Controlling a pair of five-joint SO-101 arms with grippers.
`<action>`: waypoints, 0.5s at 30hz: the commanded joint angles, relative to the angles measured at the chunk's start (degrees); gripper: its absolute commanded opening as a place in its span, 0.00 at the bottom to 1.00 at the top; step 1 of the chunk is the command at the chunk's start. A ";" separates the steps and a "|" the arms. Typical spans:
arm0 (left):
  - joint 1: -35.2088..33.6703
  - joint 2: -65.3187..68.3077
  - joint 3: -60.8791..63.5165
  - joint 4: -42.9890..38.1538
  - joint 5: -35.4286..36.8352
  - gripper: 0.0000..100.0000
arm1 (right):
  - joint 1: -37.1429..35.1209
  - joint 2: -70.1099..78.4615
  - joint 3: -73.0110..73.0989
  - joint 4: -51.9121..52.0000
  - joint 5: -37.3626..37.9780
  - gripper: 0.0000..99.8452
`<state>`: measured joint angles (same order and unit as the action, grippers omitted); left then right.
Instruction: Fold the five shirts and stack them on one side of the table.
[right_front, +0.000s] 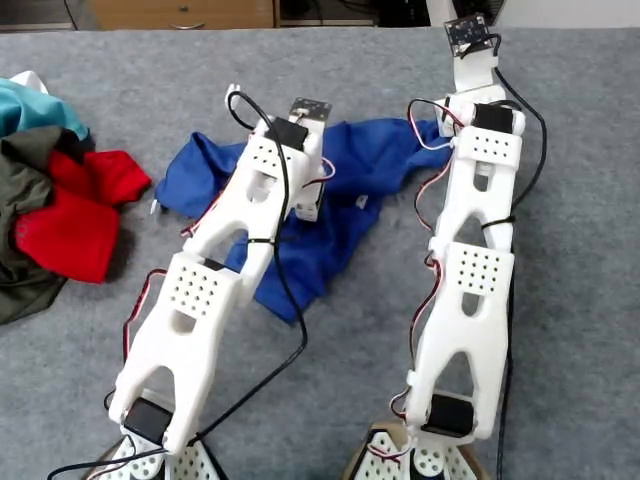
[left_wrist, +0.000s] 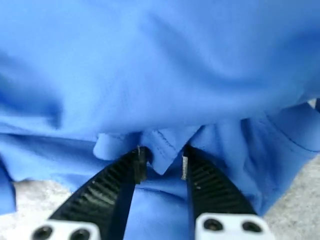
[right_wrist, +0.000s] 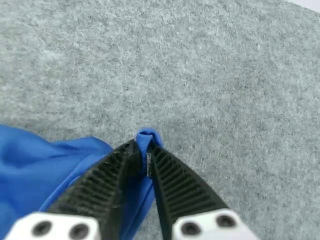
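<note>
In the high view the left arm lies across the blue shirt and covers its middle, so its outline cannot be traced whole. The pile of shirts on that arm's side of the table is cut off by the picture's edge. Red, teal and dark cloth overlap there, and how many garments it holds cannot be told. In the left wrist view the blue cloth runs past the picture's edges, its farther folds blurred.

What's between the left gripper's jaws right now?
A folded edge of the blue shirt lies between the left gripper's jaws, seen in the left wrist view.
</note>
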<state>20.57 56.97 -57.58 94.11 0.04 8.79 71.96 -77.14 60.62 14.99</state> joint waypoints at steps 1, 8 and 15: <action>-0.62 -4.97 -4.31 2.29 -0.35 0.13 | 0.48 -0.57 -3.21 -0.70 0.62 0.00; -1.76 -2.95 -5.01 0.44 -0.35 0.13 | 0.48 -0.57 -3.21 -0.62 0.62 0.00; -2.02 -1.80 -5.01 0.53 -0.35 0.13 | 0.48 -0.57 -3.21 -0.62 0.62 0.00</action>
<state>18.90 55.91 -60.04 95.25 0.04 8.79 71.96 -77.14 60.62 14.99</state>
